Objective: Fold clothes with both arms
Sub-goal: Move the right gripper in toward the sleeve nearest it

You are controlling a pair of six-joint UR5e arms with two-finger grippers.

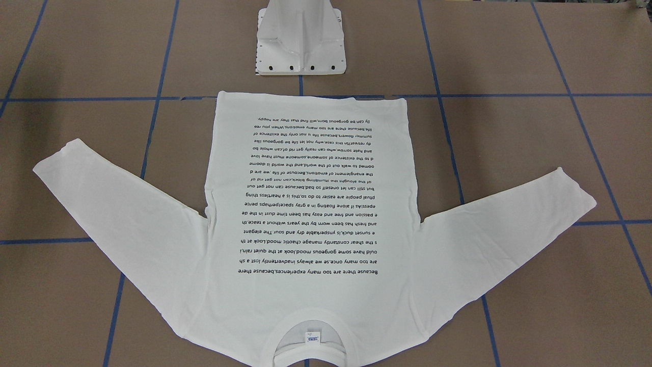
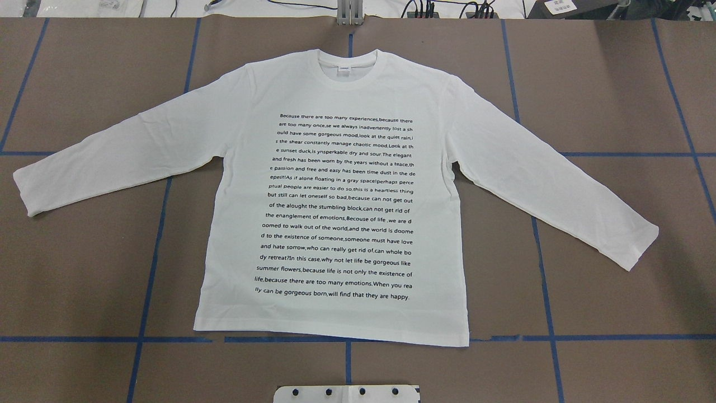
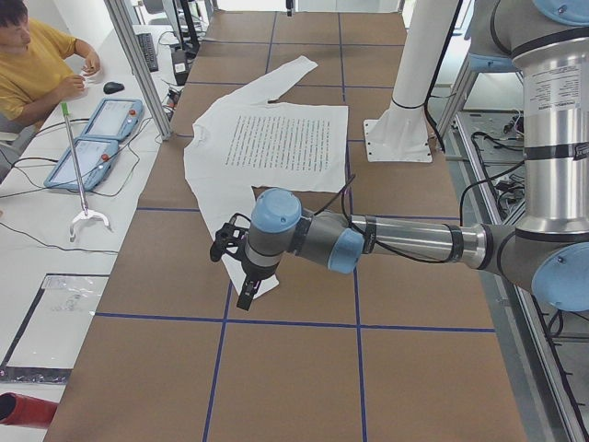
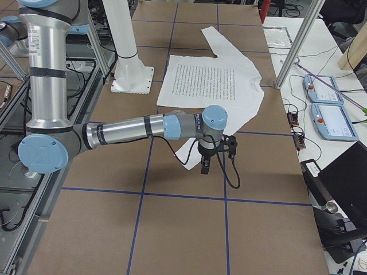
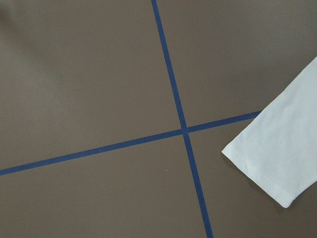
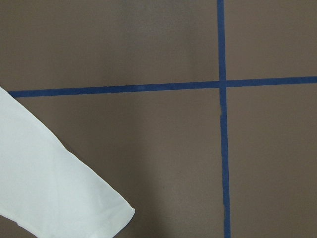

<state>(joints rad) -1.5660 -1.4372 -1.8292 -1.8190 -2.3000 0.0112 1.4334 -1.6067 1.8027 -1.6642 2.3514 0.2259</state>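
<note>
White long-sleeved T-shirt point(image 2: 335, 196) lies flat and fully spread on the brown bench point(image 2: 84, 280), printed text point(image 2: 341, 207) facing up. The collar point(image 2: 351, 88) is on the far side from the robot and the hem point(image 2: 335, 331) is nearest the white pedestal base point(image 1: 300, 41). Both sleeves are splayed outward and slightly down; no fold is made, so I judge the task at its very start. The left arm point(image 3: 405, 241) reaches high over the bench, and the left gripper point(image 3: 247, 299) hangs out beyond the left-side cuff point(image 2: 25, 187). Its wrist view shows that cuff point(image 5: 277, 163) off to one side, beside a crossing of blue tape lines point(image 5: 184, 130). The right arm point(image 4: 126, 130) mirrors this, with the right gripper point(image 4: 205, 167) out beyond the right-side cuff point(image 2: 643, 246), which also sits at the edge of its wrist view point(image 6: 74, 198). Neither gripper touches cloth as far as I can see. Jaw spread of either gripper: cannot tell, since only the side views show them. Handling judgement: thin knit, very light, limp, no stiffness. It will drape and drag, and a pinch may catch both layers or only the top one. The bench surface looks matte, so sliding cloth may bunch. Best holds, I think, are the cuffs or sleeve edges first, one per gripper, pinched low at the fabric edge.
</note>
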